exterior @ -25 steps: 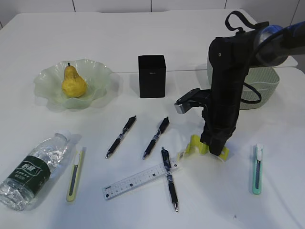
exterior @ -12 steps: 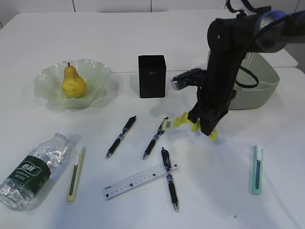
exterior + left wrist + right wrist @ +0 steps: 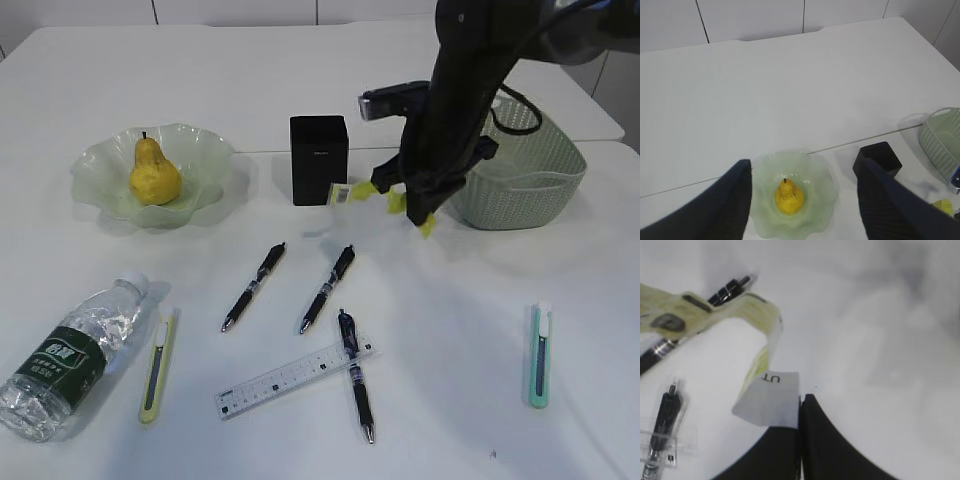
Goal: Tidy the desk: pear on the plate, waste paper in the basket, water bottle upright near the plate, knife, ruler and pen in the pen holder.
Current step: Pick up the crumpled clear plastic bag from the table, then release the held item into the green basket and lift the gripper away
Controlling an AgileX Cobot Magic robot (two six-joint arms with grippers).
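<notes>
The yellow pear lies on the pale green wavy plate. In the left wrist view my left gripper is open and empty high above the pear and plate. My right gripper is shut on a strip of yellow waste paper and holds it in the air between the black pen holder and the sage-green basket. The right wrist view shows the jaws pressed together on the paper. The water bottle lies on its side at front left. The ruler lies at the front.
Three black pens lie mid-desk, one crossing the ruler. A yellow-green utility knife lies beside the bottle. A teal utility knife lies at front right. The left arm does not show in the exterior view.
My right arm has lifted the waste paper off the desk and carried it up and back, toward the basket. Nothing else has moved.
</notes>
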